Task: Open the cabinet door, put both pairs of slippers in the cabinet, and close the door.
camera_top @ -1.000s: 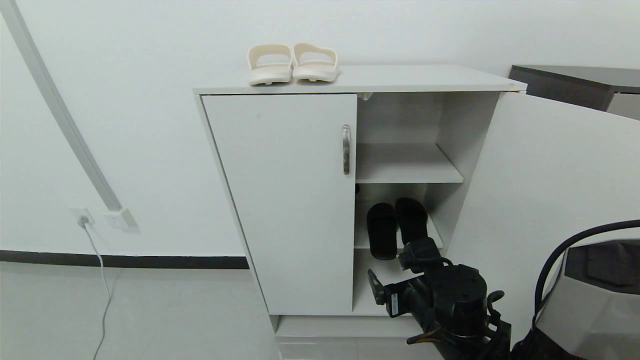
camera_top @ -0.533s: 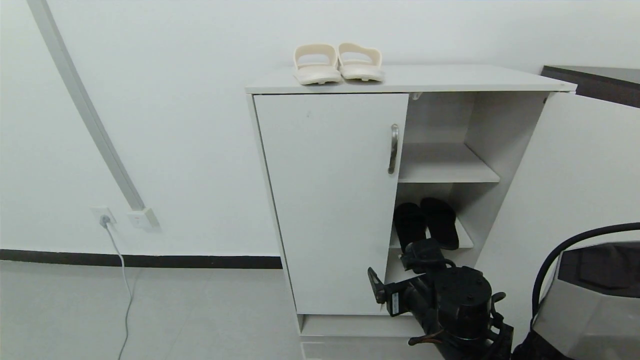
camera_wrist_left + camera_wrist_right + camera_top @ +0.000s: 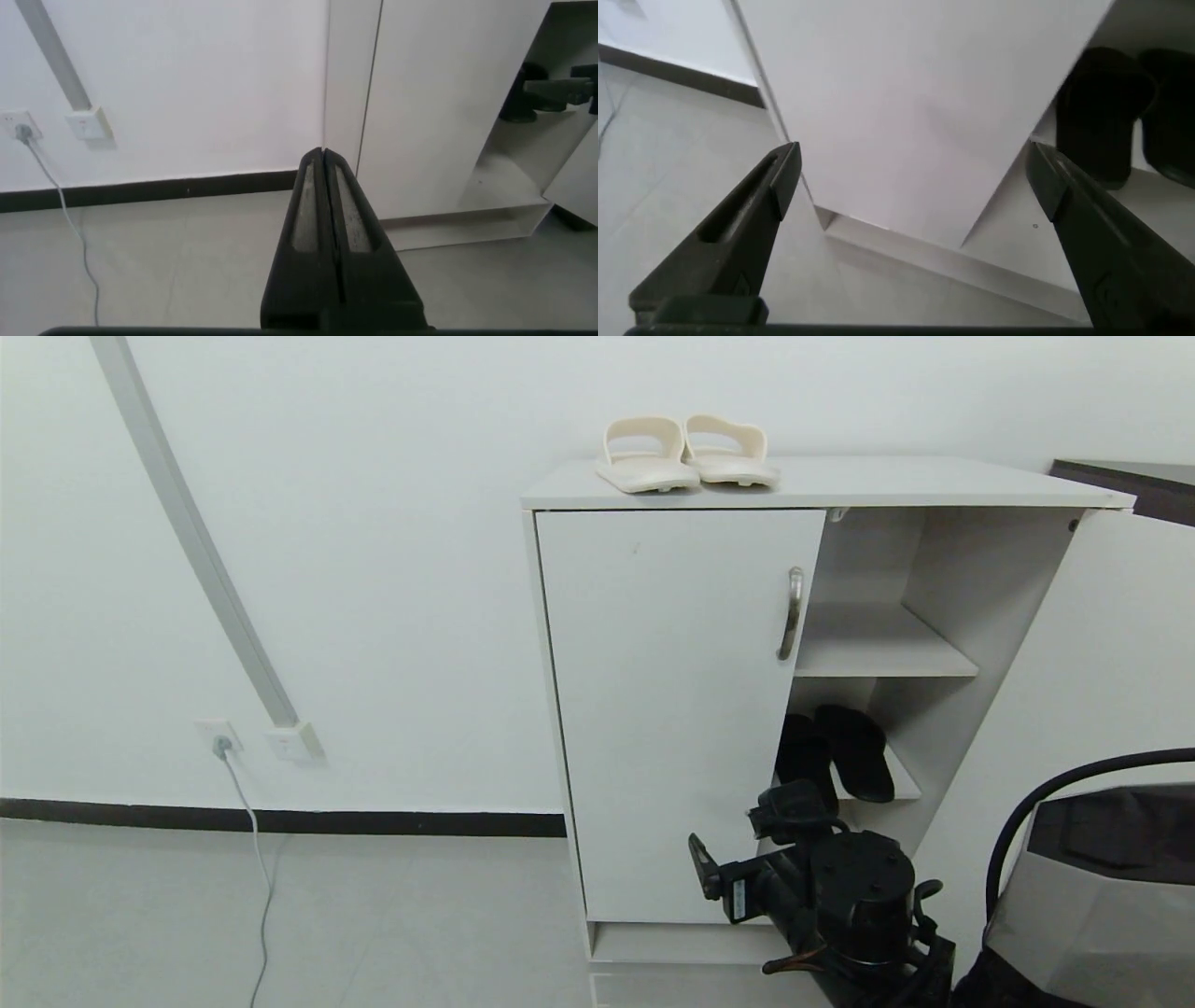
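Observation:
The white cabinet (image 3: pixel 840 483) has its left door (image 3: pixel 672 709) closed and its right door (image 3: pixel 1102 653) swung wide open. A cream pair of slippers (image 3: pixel 689 453) rests on the cabinet top, near the left. A black pair of slippers (image 3: pixel 836 761) lies on the middle shelf inside, partly hidden by the closed door. My right arm (image 3: pixel 831 887) is low in front of the opening. Its gripper (image 3: pixel 915 163) is open and empty, facing the closed door's lower edge, with the black slippers (image 3: pixel 1120 112) beyond. My left gripper (image 3: pixel 323 154) is shut and empty, low over the floor left of the cabinet (image 3: pixel 439 103).
The upper shelf (image 3: pixel 882 649) is bare. A metal handle (image 3: pixel 794 613) is on the closed door's right edge. A wall socket (image 3: pixel 221 744) with a hanging cable (image 3: pixel 261 859) and a slanted grey conduit (image 3: pixel 187 523) are at left. A dark tabletop (image 3: pixel 1139 485) stands behind the cabinet.
The whole head picture has shifted to the right, so the camera has swung left. Cabinet, doors and both pairs of slippers keep their places. The right arm holds the same pose.

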Robot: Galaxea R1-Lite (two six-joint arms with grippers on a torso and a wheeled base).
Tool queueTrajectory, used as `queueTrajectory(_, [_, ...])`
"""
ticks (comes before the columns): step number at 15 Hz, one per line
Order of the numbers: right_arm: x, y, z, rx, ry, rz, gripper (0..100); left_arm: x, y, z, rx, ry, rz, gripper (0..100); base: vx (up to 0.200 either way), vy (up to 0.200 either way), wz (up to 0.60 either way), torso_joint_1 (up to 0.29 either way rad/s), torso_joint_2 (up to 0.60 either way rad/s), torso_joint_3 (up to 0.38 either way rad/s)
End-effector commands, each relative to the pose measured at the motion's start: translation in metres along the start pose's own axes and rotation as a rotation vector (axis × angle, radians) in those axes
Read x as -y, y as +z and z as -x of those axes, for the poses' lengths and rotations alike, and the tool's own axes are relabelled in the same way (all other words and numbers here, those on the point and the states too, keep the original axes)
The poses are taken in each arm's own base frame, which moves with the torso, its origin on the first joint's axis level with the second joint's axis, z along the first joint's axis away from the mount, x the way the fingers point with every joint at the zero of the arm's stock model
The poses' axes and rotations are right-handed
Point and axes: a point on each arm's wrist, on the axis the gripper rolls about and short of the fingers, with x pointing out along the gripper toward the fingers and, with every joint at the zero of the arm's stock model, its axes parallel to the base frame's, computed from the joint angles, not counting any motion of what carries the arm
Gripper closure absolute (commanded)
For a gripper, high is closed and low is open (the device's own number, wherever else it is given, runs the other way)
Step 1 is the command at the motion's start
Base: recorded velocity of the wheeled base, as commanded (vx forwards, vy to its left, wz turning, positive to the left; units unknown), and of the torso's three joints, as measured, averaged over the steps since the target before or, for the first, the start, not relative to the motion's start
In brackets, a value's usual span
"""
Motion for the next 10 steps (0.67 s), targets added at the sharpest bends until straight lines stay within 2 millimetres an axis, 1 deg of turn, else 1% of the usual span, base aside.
queueTrajectory(1, [0.0016, -0.0002, -0.0009, -0.001, -0.004, 0.002, 0, 0.0000, -0.0001, -0.0001, -0.002, -0.001, 0.000, 100, 0.000, 0.000, 0.00, 0.000, 0.00, 0.000])
queueTrajectory(10, [0.0015, 0.0005, -0.0020, 0.022, -0.004, 0.001, 0, 0.0000, -0.0001, -0.0001, -0.002, -0.001, 0.000, 100, 0.000, 0.000, 0.00, 0.000, 0.00, 0.000])
